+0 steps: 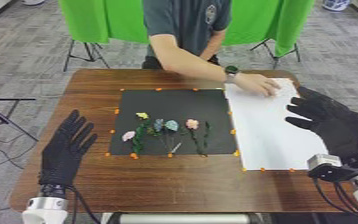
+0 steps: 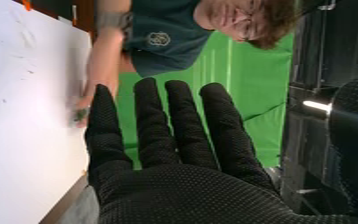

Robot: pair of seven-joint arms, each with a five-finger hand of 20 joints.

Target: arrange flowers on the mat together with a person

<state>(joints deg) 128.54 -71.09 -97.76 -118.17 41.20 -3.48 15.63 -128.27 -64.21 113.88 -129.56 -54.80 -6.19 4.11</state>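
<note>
Several flowers (image 1: pixel 172 126) on the mat (image 1: pixel 158 102), between left hand (image 1: pixel 63 150) and right hand (image 1: pixel 337 125).
Left hand: fingers straight, slightly apart, holding nothing; right hand: fingers extended and spread, also holding nothing, hiding part of the sheet's (image 1: pixel 278 142) edge, thumb cut off in right wrist view. Person's hand (image 1: pixel 257 84) over the sheet, beyond right hand; green bit (image 2: pixel 79 116) by its fingers too blurred to identify. Stems overlap, hard to separate.

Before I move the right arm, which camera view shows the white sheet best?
The head view: it shows the white sheet nearly whole, the person's hand over its far end. The right wrist view shows part of it, closer up.
</note>
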